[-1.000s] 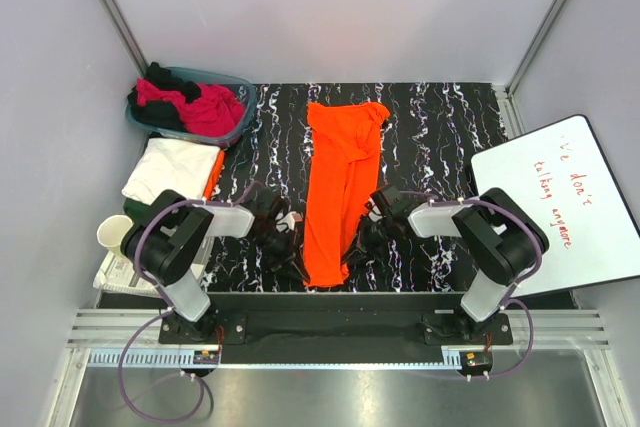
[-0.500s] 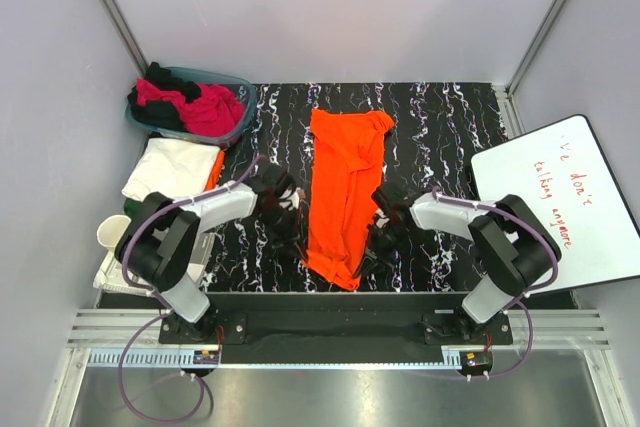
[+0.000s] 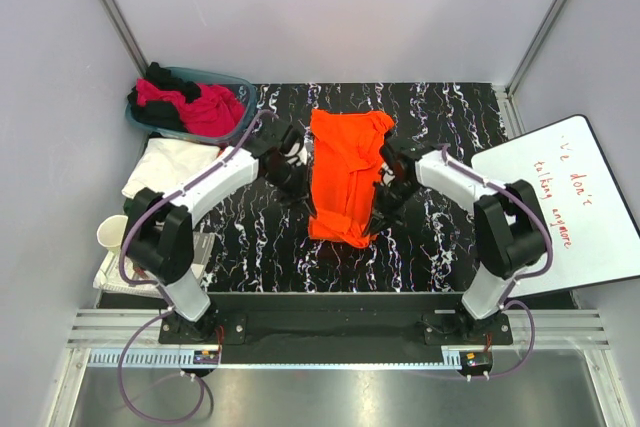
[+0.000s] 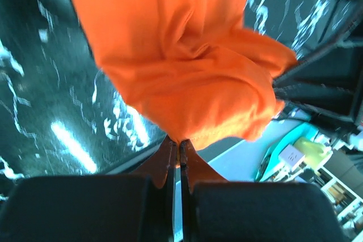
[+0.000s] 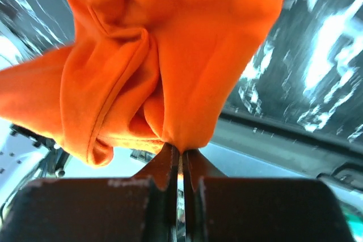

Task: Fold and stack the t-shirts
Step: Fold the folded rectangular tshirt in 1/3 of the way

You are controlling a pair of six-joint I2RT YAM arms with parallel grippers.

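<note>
Two claws grip the orange t-shirt (image 3: 345, 152) by its near hem, the left claw (image 3: 312, 209) and right claw (image 3: 374, 215) each clenched on one corner, held above the table (image 3: 440, 247). Its length runs away from them, its far end resting flat; neither arm is nearer.

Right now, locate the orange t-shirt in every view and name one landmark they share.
Top external: orange t-shirt in the middle of the picture.
Left wrist: orange t-shirt fills the upper middle, bunched low.
Right wrist: orange t-shirt fills the upper left and middle.
Shared landmark: the black marbled tabletop, beside the shirt in all three.
</note>
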